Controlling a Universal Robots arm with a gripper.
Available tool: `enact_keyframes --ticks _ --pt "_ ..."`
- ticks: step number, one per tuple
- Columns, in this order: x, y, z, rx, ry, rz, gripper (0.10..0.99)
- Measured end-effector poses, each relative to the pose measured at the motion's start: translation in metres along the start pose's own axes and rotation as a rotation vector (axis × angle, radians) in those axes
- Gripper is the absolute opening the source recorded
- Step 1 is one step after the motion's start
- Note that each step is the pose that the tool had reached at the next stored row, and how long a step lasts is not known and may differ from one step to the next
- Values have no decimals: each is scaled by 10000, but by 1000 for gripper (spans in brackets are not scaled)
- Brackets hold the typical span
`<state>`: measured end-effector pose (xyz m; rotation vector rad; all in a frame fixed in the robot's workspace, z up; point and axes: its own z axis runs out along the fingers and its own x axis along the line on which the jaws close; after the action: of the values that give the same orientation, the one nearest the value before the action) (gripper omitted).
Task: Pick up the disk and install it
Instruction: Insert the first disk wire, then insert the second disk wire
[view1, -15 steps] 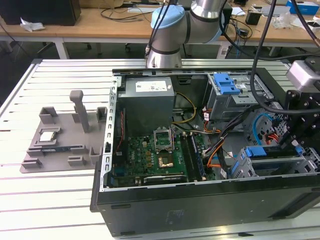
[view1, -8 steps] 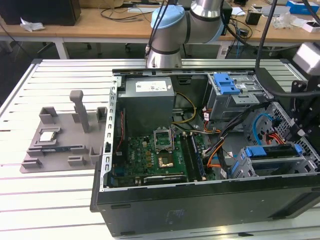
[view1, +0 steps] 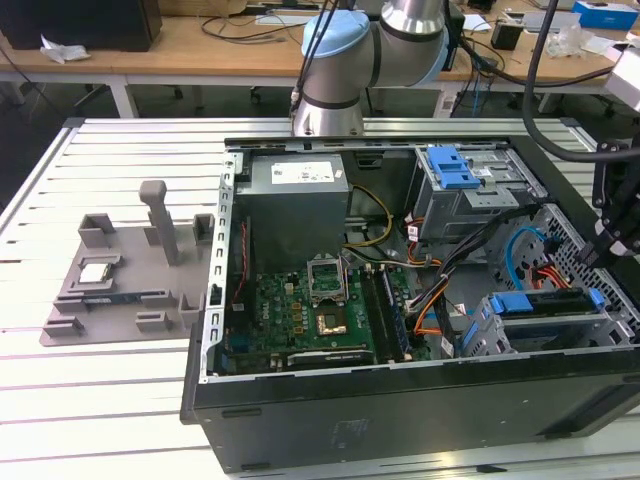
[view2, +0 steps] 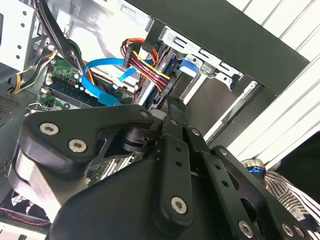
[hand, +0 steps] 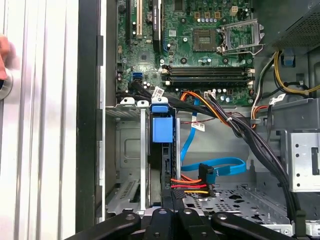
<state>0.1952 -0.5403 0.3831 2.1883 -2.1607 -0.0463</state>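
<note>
Disk (view1: 545, 303) sits on edge inside the lower drive cage (view1: 497, 340) of the open computer case (view1: 400, 420), at about 4 o'clock within the case in the exterior view. Its blue frame runs along the upper edge there. In the first wrist view the disk (hand: 162, 131) stands between the cage's metal rails, blue frame end facing the motherboard (hand: 200, 50).

Tool (view1: 588, 257) hangs over the case's 3 o'clock side in the exterior view, just beside the disk's end. In the first wrist view the tool (hand: 171, 200) meets the disk's near end, next to the red, orange and yellow power leads (hand: 190, 185) and a blue data cable (hand: 220, 165). In the second wrist view the tool (view2: 172, 107) points down into the same cage. Cannot tell whether the tool is open or closed, nor whether it grips the disk.

Case rests on the slatted bench (view1: 120, 400). Grey fixture plate (view1: 110, 290) lies at 9 o'clock of the case, right beside it. Arm base (view1: 335, 60) stands at 12 o'clock.
</note>
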Motion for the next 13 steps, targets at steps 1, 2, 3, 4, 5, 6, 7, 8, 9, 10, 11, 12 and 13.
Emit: enact_keyframes --ticks 1,2,3,4,5,6,7,8,9,10,11,12,13 --pt "0 0 0 0 0 0 106" --pt "0 0 0 0 0 0 106" --pt "0 0 0 1 0 0 106" --pt "0 0 0 0 0 0 106" --pt "0 0 0 0 0 0 106" --pt "0 0 0 0 0 0 106" --pt "0 0 -1 0 0 0 114" --pt "0 0 -1 0 0 0 173" --pt "0 0 -1 0 0 0 235" --pt "0 0 -1 1 0 0 235" --pt "0 0 -1 0 1 0 302" --pt "-3 0 -3 1 3 -1 302" --pt "-35 -1 -4 1 4 -1 302"
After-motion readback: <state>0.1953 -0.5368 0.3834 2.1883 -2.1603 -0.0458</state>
